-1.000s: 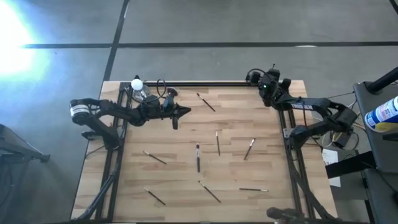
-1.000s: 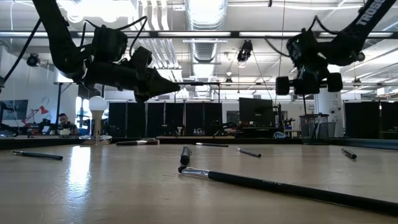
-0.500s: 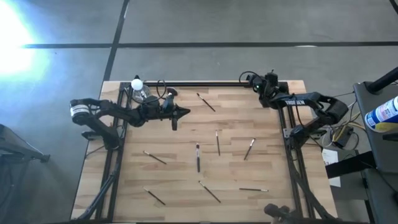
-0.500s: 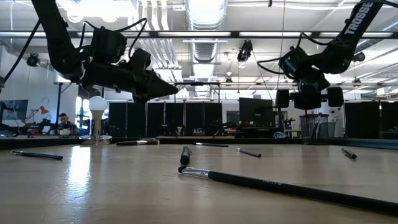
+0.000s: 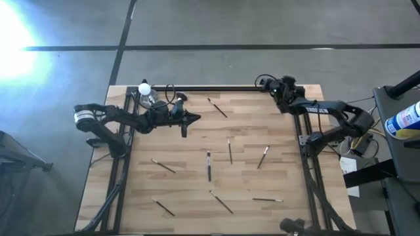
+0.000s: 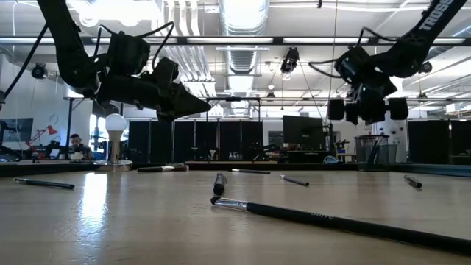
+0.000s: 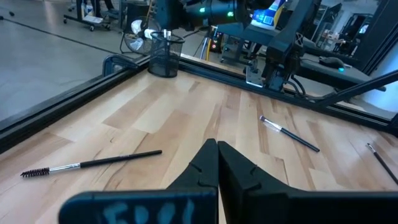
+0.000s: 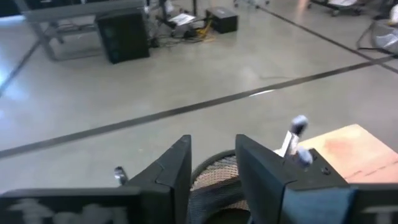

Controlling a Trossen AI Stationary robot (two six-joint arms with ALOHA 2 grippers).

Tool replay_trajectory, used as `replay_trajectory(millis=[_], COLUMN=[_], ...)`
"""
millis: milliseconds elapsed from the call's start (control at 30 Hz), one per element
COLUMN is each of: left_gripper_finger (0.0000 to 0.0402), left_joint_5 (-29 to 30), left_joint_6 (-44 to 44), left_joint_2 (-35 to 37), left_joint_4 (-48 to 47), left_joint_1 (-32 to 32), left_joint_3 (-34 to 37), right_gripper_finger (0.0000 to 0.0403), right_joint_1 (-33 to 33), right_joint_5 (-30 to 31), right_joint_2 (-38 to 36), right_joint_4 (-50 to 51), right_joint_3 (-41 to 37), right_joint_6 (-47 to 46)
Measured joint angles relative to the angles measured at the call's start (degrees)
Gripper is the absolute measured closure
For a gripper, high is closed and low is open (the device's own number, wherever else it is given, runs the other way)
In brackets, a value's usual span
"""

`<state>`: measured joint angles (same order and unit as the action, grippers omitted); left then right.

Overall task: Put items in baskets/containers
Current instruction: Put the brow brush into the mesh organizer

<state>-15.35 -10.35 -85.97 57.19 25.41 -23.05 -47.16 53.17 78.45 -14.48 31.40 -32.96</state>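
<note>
Right gripper (image 8: 212, 142) is hovering right above the cup (image 8: 217, 173) at the table's (image 5: 184, 183) far right corner. Its claw is standing apart and nothing is showing between the fingers. The cup is sitting just inside that corner, by the black rail, and the arm is hiding it in the high view.

Left gripper (image 7: 217, 147) is hanging over the far left part of the table, claw pressed together, nothing seen in it.

Step in hand, as I'm judging it: working at the cup, either dropping or clearing off. Doing it well is meaning going straight up with the fingers kept wide, not sideways, since pale brush tips (image 8: 297, 127) are sticking up past the rim and a snag is likely tipping the light cup.

The cup is holding at least a few thin brushes, standing and leaning on the rim; I'm not able to count them.

Eight or so brushes (image 5: 209, 166) are lying loose over the table, mostly mid and near side, well apart from the cup.
</note>
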Motion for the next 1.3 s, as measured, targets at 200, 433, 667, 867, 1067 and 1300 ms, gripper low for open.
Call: replay_trajectory(millis=[200, 433, 667, 867, 1067, 1300], left_gripper_finger=[0.0401, 0.0402, 0.0402, 0.0401, 0.0401, 0.0402], left_joint_5=[0.02, 0.02, 0.48, 1.44, 6.12, 6.08], left_joint_6=[0.05, -2.91, -4.44, -6.8, -6.08, -6.11], left_joint_2=[0.0, 0.0, 0.0, 0.0, 0.0, 0.0], left_joint_4=[-0.2, -1.35, -2.24, -2.62, 5.27, 8.57], left_joint_1=[0.0, 0.0, 0.0, -0.35, -0.31, -0.35], left_joint_3=[0.0, 0.0, 0.02, 0.63, 5.05, 7.66], right_gripper_finger=[0.0291, 0.0381, 0.0394, 0.0394, 0.0394, 0.0363], right_joint_1=[0.12, 6.67, 21.36, 28.55, 28.19, 24.46], right_joint_5=[-9.79, -32.55, -35.31, -35.41, -39.65, -47.25], right_joint_2=[-7.93, -14.11, -11.87, -5.1, 4.72, 16.93], right_joint_4=[8.04, 8.12, 2.94, -4.52, -4.28, 6.03], right_joint_3=[1.77, 1.09, -0.95, -0.38, 4.67, 16.56], right_joint_6=[3.0, 16.27, 19.84, 17.54, 13.59, 13.46])
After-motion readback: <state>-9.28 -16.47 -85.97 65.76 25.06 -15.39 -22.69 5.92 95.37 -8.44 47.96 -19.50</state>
